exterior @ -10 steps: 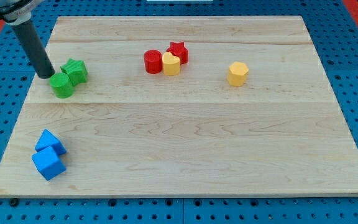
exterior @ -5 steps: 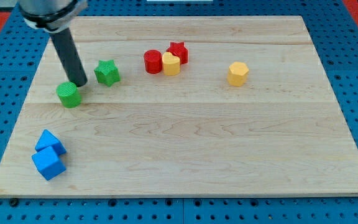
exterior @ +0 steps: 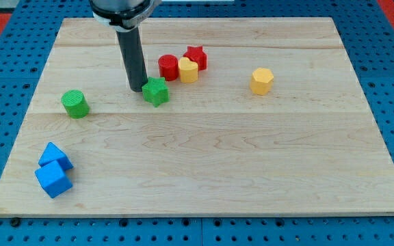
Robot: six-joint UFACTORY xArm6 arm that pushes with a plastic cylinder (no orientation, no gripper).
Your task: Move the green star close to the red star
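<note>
The green star [exterior: 156, 91] lies on the wooden board [exterior: 204, 157], left of the middle and toward the view's top. My tip [exterior: 137, 89] touches its left side. The red star [exterior: 196, 57] sits up and to the right of it, at the back of a tight cluster with a red cylinder [exterior: 168, 67] and a yellow block [exterior: 188, 70]. The red cylinder is just above and to the right of the green star, with a small gap between them.
A green cylinder [exterior: 75, 104] stands alone at the left. Two blue blocks [exterior: 54, 171] sit together at the lower left. A yellow hexagonal block [exterior: 261, 80] stands at the right. Blue pegboard surrounds the board.
My tip has swept right, pushing the green star away from the green cylinder toward the red cluster. The green cylinder stayed behind at the left.
</note>
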